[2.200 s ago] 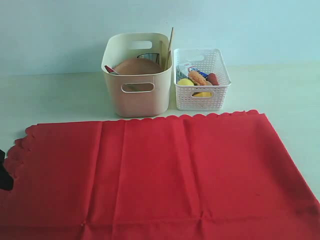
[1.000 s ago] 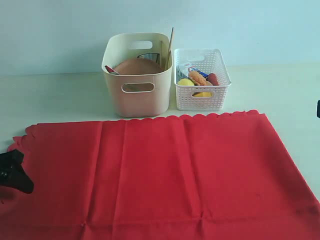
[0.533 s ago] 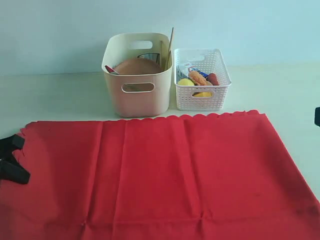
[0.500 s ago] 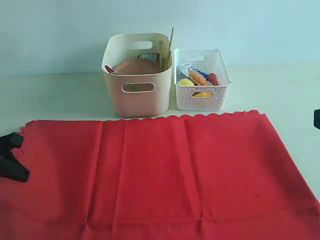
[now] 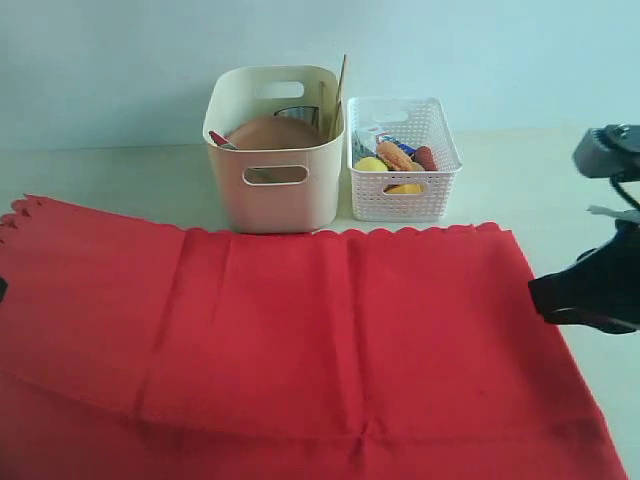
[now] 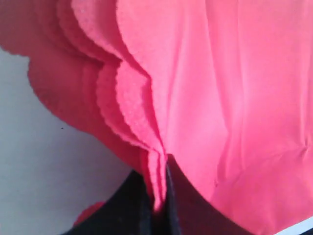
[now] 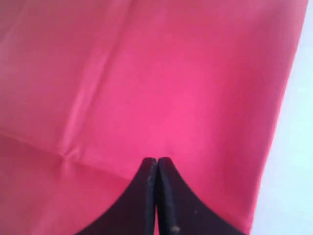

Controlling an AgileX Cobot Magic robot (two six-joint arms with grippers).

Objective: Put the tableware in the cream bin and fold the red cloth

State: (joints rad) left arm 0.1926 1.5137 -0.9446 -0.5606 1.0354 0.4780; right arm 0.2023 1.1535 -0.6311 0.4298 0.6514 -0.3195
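The red cloth (image 5: 320,340) lies spread in front of the cream bin (image 5: 275,205). Its left scalloped edge is lifted and bunched. My left gripper (image 6: 159,196) is shut on that bunched edge (image 6: 132,112); in the exterior view it is almost wholly past the left border. My right gripper (image 5: 536,294) hovers at the cloth's right edge, its jaws pressed together (image 7: 156,162) over the red fabric (image 7: 171,73) with nothing seen gripped. In the bin sit the brown plate (image 5: 275,132), a steel cup (image 5: 298,113) and the chopsticks (image 5: 342,80).
A white perforated basket (image 5: 432,135) with food stands just right of the cream bin. Pale tabletop (image 5: 110,180) shows behind the cloth and along its right side. A blue-grey wall closes the back.
My left gripper has shut on the cloth's left edge and raised it, shifting the cloth a little leftward. My right arm has come in from the right border to the cloth's right edge.
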